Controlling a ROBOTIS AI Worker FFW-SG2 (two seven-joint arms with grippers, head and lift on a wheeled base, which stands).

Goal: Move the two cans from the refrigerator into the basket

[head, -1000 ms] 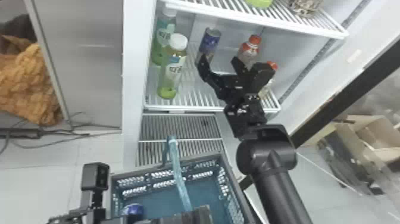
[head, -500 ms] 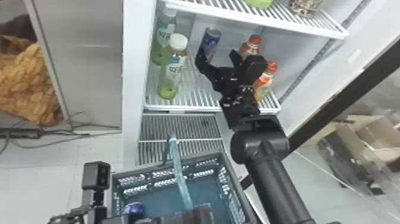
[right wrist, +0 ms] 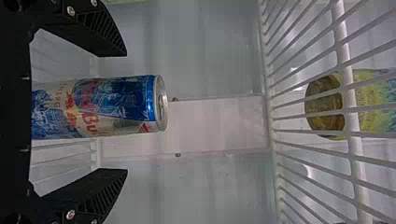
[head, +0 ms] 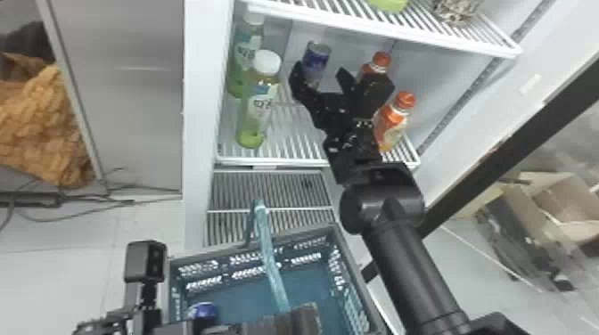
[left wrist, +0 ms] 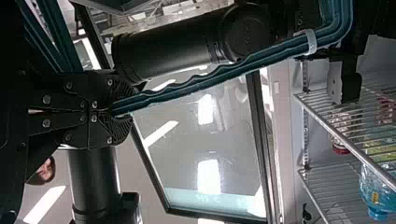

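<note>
The right pincer (head: 320,71) is inside the refrigerator (head: 199,133), below the upper shelf (head: 379,30). Its two fingers are wide apart, and one can (right wrist: 98,107) stands on the lower shelf (head: 289,129) in the space between them. In the right wrist view, some open room is visible on both sides of this can – it is not clamped. Past the can's top rim there is also free space, until the bars of the upper shelf.

On the robot's left of the can, a green bottle with white cap (head: 258,107) stands near the front edge of the lower shelf, and a second green bottle (head: 244,49) is behind it. On the other side, two orange-capped bottles (head: 392,122) are close to the pincer; I cannot tell if it touches them.

The left pincer (head: 307,314) has its fingers closed together on the handle (head: 269,258) of the basket (head: 336,231). The other can (head: 203,311) is inside this basket, near its left side wall – and the right part of the bottom has much open room.
</note>
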